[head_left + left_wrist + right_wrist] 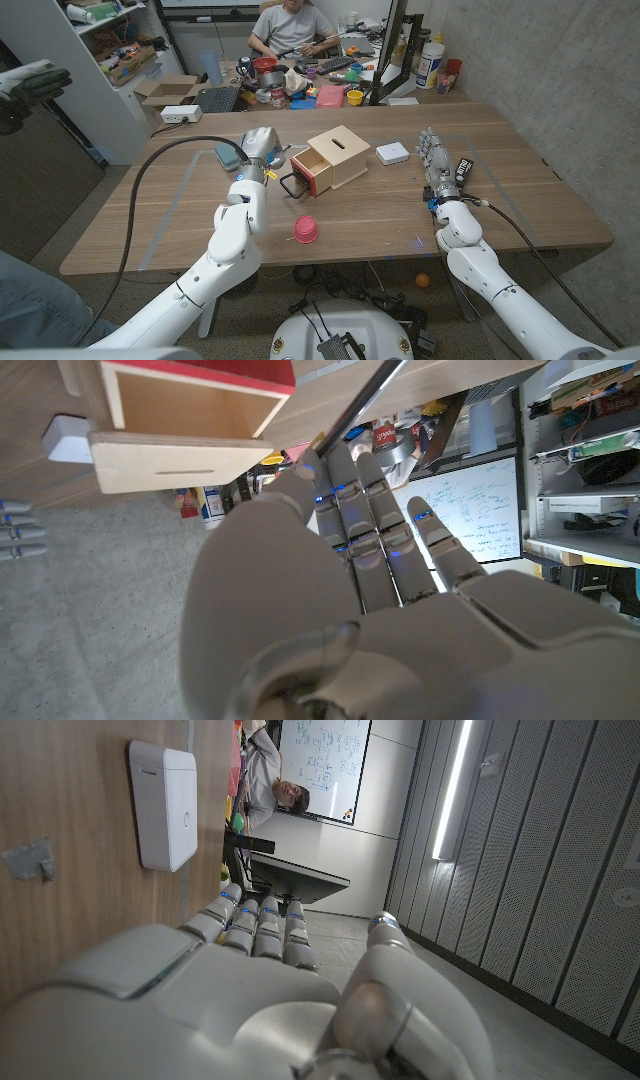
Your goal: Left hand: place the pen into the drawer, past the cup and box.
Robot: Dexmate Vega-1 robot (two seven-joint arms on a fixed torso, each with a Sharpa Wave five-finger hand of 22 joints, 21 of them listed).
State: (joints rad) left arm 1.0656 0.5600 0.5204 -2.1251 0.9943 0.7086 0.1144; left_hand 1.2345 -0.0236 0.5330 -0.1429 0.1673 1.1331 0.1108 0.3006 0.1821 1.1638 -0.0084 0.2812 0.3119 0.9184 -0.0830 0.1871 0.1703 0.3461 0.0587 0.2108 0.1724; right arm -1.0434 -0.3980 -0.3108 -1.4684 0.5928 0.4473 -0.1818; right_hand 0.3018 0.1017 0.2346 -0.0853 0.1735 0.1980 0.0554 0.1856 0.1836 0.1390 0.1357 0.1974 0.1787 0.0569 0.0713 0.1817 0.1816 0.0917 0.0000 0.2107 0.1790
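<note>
Wooden desk (520,200), cluttered office behind, a person seated upper centre. Left hand (258,146) upper-left of centre, fingers clamped on the pen (368,398), a thin dark rod angled up past the fingertips. Open drawer (311,170) lies just right of this hand; pen's long axis points roughly toward it. Pink cup (305,230) lower centre, near the robot. White box (393,153) right of drawer. Right hand (436,160) stands apart, fingers straight, holding nothing. No readable labels.
</note>
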